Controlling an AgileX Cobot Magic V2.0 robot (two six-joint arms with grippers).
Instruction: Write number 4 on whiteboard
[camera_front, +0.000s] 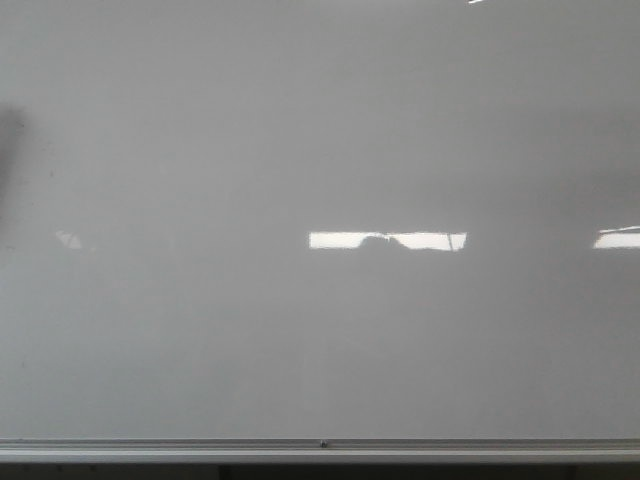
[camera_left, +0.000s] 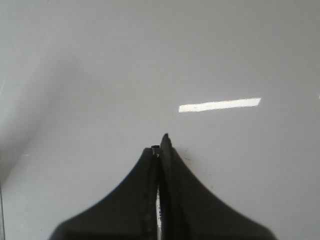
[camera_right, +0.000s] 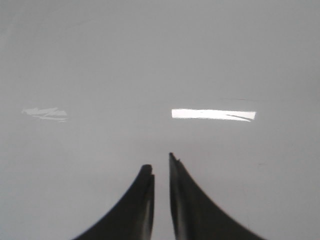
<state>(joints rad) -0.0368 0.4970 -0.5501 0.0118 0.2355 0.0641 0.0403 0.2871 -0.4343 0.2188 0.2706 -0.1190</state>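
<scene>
Bare whiteboard (camera_front: 320, 340); left tool (camera_left: 160, 145) pinched, perhaps on something thin; right tool (camera_right: 161, 167) slightly apart.

Whiteboard (camera_front: 200, 330), upright, blank.

Large, glossy, pale grey-white, filling nearly the whole front view. Closed along the bottom edge by a thin silver metal rail (camera_front: 320, 447) with one small dark screw near its middle. Marked only by bright white rectangular light reflections at mid height and a dim shadow near the upper left edge. Seen also in both wrist views as the same plain grey surface (camera_left: 75, 75) (camera_right: 100, 60). No stroke of number 4 visible in any view.
</scene>
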